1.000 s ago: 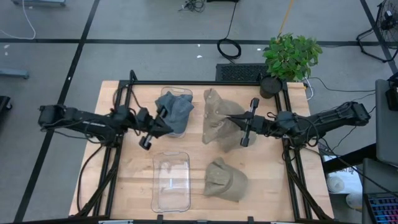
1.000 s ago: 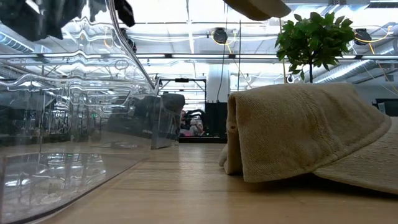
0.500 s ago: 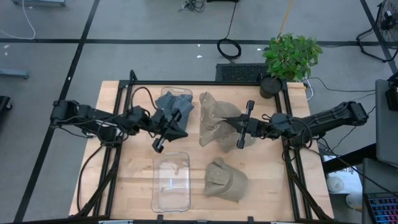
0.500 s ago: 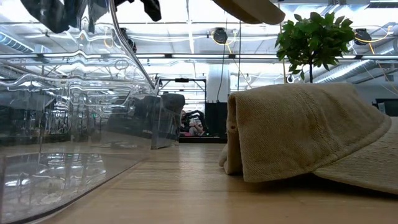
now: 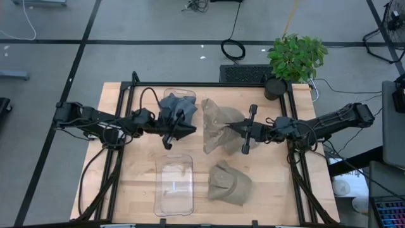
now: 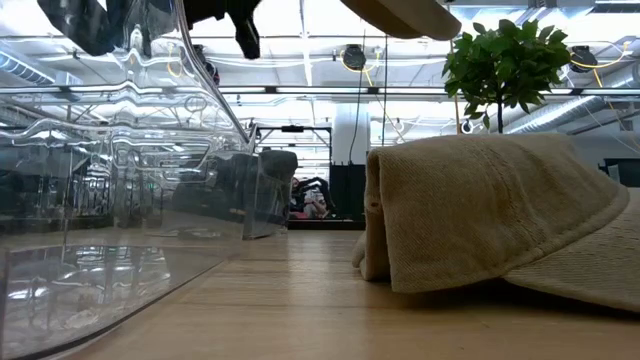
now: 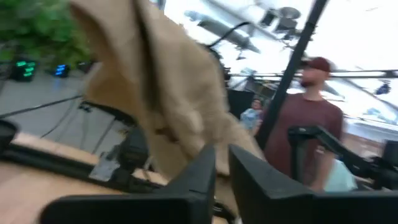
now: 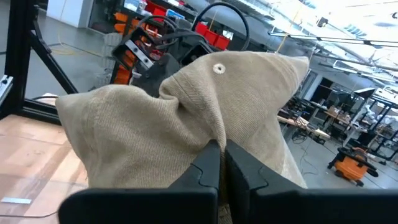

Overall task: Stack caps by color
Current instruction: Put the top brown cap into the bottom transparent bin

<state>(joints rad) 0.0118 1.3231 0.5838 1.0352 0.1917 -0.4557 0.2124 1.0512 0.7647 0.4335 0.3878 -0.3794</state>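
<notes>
The right gripper [image 5: 235, 127] hangs over the middle of the table, its fingers [image 8: 208, 163] pressed together on a fold of a tan cap [image 5: 218, 125], which droops from them in the air. The left gripper [image 5: 183, 130] points toward that cap from the other side, just beside the blue-grey caps [image 5: 178, 107] heaped in a clear bin at the far side of the table. Its fingers [image 7: 200, 171] stand a narrow gap apart with the tan cap close in front; whether they pinch anything cannot be told. Another tan cap [image 5: 228, 182] lies flat on the table's near side, next to an empty clear bin [image 5: 173, 184]. A potted plant [image 5: 296, 58] stands at the far right corner. A person [image 7: 306, 134] stands in the room beyond.
</notes>
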